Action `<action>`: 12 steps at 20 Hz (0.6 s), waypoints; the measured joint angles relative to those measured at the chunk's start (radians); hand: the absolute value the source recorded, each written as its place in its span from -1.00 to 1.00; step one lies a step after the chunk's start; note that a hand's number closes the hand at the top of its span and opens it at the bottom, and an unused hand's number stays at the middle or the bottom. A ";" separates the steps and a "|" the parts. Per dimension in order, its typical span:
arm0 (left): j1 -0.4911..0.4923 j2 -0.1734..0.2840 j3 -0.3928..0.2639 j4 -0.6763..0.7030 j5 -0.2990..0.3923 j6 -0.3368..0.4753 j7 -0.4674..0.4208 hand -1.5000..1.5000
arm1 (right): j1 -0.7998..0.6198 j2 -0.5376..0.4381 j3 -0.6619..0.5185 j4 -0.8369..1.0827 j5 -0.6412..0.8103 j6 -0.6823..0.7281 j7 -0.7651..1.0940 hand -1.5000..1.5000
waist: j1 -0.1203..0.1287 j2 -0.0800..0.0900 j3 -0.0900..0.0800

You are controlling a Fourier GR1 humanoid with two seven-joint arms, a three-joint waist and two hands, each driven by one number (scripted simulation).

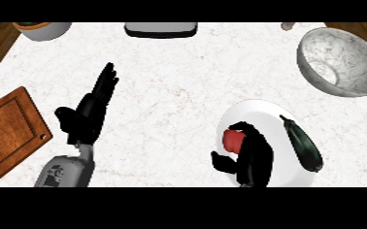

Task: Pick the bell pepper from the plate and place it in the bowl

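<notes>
Right hand [252, 161] curls round the red bell pepper [232, 140] on the near plate [276, 114], gripping to lift it. Left hand [90, 109] rests open, left.

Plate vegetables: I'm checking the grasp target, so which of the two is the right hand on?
The red bell pepper, on the plate's left side under the right hand. The dark eggplant lies untouched along the right.

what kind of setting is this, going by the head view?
Likely a kitchen counter: a pale marbled countertop with a white plate holding a red bell pepper and a dark eggplant, a marbled bowl, and a wooden cutting board.
</notes>
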 measured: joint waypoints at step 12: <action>0.004 -0.014 -0.003 -0.003 -0.011 -0.016 -0.006 0.00 | -0.326 -0.012 -0.234 0.087 -0.442 0.068 -0.263 1.00 | 0.026 0.023 0.012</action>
